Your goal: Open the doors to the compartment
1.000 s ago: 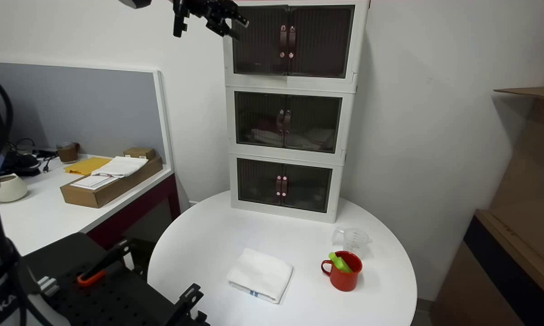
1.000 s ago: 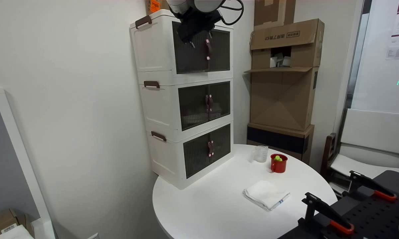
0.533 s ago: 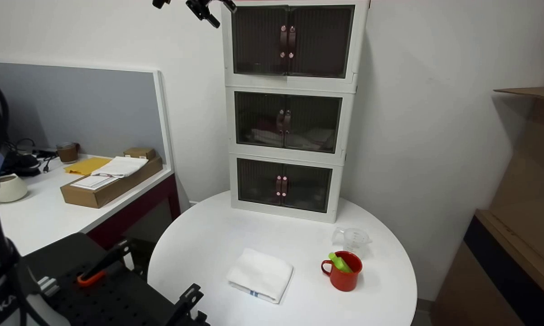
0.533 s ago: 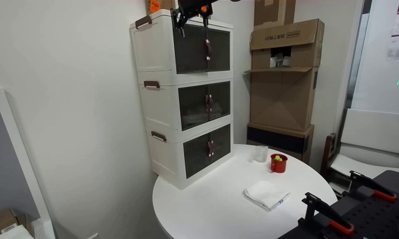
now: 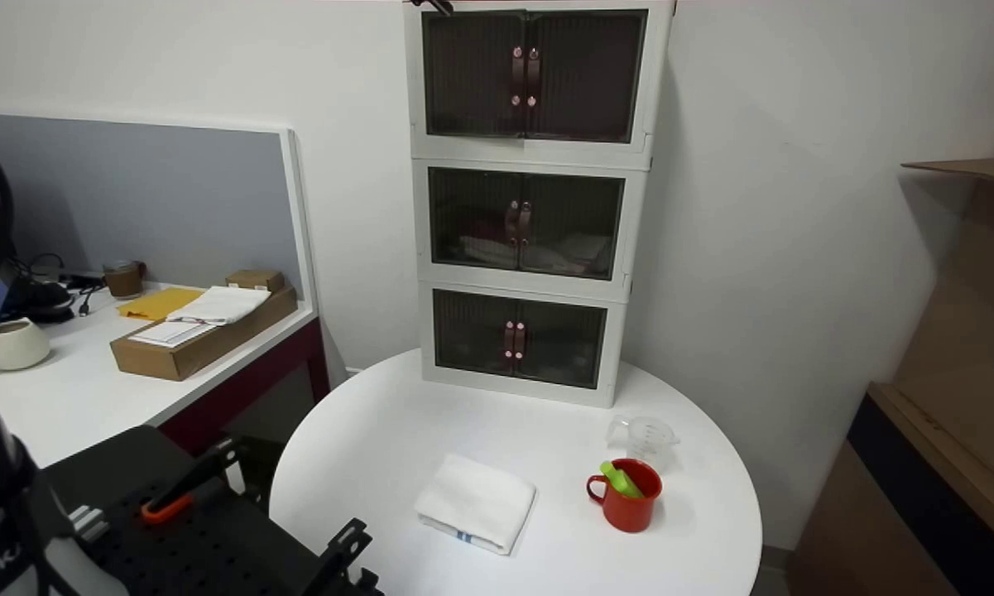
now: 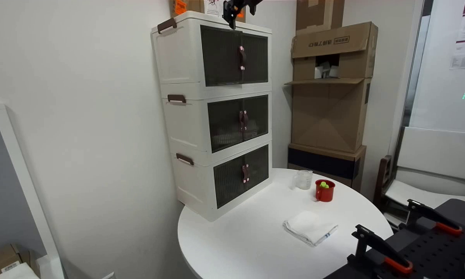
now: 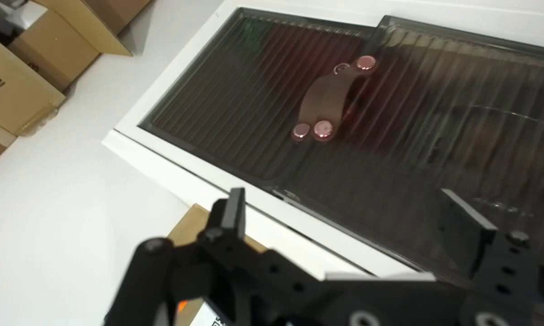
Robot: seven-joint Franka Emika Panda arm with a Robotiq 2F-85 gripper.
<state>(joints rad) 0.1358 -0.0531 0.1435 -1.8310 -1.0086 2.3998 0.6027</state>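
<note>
The compartment [image 6: 178,54] is the top tier of the white stacked cabinet. Its dark smoky doors [image 5: 588,79] fill the front, with brown strap handles [image 7: 324,97] on pink studs where they meet. In the wrist view the right-hand door [image 7: 457,113] stands slightly proud of its neighbour, a little ajar. My gripper [image 7: 346,201] is spread wide with nothing between its fingers, over the cabinet's top edge and that door; whether it touches them cannot be told. In an exterior view the gripper [image 6: 242,18] hangs at the top front edge; elsewhere only a dark fingertip [image 5: 443,7] shows.
Boxes [image 6: 195,6] sit on top of the cabinet, close to the gripper. Below, a round white table [image 5: 364,463] carries a folded cloth [image 5: 476,505], a red mug [image 5: 629,513] and a clear measuring cup [image 6: 304,180]. Cardboard boxes [image 6: 325,116] stand beside the cabinet.
My gripper has risen from in front of the top tier to its upper edge, turning on the way and almost leaving one view. The doors show no visible movement.
</note>
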